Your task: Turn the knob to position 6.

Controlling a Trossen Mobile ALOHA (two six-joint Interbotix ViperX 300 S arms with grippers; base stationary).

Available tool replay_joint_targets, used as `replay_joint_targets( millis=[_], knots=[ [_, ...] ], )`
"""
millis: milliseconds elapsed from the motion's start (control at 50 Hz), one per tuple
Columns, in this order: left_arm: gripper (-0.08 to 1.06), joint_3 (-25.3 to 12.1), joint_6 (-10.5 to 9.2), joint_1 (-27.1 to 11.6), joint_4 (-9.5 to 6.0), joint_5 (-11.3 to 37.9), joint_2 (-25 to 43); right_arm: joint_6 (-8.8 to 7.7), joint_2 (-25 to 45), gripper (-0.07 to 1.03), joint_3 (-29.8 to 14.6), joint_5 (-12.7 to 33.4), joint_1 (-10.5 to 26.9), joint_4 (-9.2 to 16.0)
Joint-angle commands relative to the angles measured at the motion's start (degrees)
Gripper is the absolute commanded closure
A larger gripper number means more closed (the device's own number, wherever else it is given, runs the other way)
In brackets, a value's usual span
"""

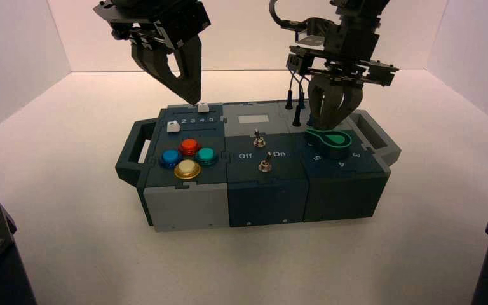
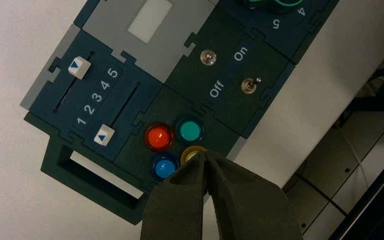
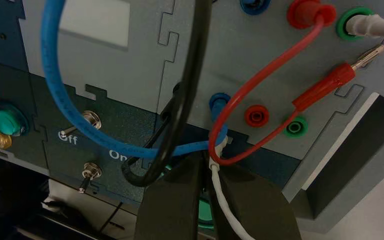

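Right gripper [image 1: 325, 127] is hanging over the far edge of the black dial knob [image 1: 338, 151], probably lining up for a grip; it is clenched. Left gripper [image 1: 194, 101], its tips pressed together, is waiting above the slider panel [image 1: 189, 132]. Knob is sitting on the box's near right section, showing a bright green rim and teardrop pointer [image 1: 335, 138]. Turning towards 6 likely needs a firm hold, clear of the wires [image 3: 260, 75].

Pale, smooth tabletop [image 1: 70, 190] — plain whitish walls [image 1: 241, 38] behind and at both sides.
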Motion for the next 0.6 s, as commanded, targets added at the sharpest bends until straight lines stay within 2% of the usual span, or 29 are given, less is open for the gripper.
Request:
replay_joint_targets(
  millis=[20,260,380,600],
  knots=[
    [1.01,-1.49,0.35,-0.18,0.09,-0.18,-0.7,-0.09,-0.88,0.99,-1.41,-0.09,0.35,-0.44],
    [1.01,-1.23,0.35,-0.18,0.09,-0.18,-0.88,1.41,-2.99,0.99,-2.46,0.09,-0.18,-5.19],
    [1.01,-1.23,0.44,-0.18,0.09,-0.26,-0.97,1.58,-4.22,0.99,-3.25,1.05,-0.26,-5.89],
    [1.01,-1.14,0.7,-0.18,0.44,-0.26,-1.05,1.93,-9.49,0.99,-3.87,5.45,-0.18,-5.8]
  ],
)
